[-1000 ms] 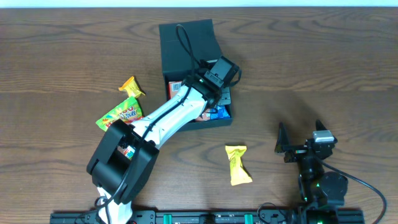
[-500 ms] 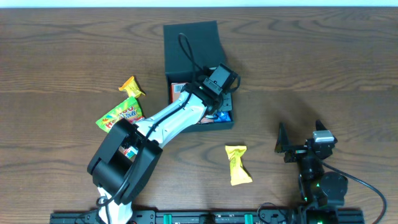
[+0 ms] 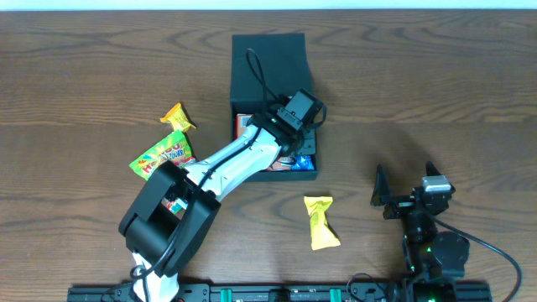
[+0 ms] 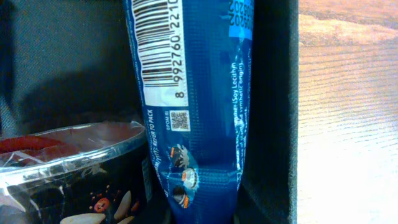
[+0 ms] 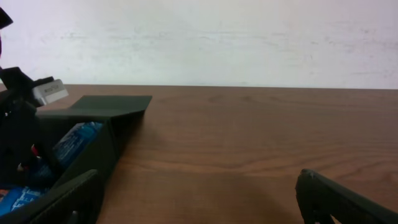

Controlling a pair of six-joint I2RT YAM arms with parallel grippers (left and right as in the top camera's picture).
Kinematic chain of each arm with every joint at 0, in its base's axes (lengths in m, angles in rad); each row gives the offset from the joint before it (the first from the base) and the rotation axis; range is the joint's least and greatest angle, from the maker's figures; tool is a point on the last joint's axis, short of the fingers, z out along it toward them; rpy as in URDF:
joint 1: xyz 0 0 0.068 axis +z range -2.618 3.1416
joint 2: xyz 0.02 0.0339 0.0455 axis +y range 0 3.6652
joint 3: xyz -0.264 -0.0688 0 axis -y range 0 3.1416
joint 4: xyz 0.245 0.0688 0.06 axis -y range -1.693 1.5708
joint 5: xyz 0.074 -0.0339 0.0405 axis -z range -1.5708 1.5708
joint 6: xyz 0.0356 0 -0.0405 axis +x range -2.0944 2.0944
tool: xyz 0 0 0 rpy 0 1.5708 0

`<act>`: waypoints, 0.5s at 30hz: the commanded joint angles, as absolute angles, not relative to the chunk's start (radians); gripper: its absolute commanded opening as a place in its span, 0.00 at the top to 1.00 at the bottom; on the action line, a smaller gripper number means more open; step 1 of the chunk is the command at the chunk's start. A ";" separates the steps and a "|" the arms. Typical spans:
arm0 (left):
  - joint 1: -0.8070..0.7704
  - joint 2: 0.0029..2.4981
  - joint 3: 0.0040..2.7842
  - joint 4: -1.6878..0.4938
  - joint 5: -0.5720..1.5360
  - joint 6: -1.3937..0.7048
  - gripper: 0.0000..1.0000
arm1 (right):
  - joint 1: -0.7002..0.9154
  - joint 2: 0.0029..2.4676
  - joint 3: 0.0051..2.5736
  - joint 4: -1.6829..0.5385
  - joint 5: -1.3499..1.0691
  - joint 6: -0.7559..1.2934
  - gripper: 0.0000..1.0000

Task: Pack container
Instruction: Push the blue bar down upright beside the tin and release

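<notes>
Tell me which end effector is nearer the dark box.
Left. The left end effector is inside the box; the right end effector sits well apart, toward the front.

Wood table (image 3: 470, 101) w/ yellow pkt (image 3: 320, 221), orange pkt (image 3: 177, 117), green candy bag (image 3: 163, 157) lying apart.
</notes>
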State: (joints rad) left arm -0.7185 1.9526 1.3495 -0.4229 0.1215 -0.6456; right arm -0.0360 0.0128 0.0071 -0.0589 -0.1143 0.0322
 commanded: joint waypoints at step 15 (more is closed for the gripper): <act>-0.691 1.950 1.437 -0.454 0.097 -0.604 0.72 | -0.051 0.011 0.006 -0.064 -0.112 0.021 0.01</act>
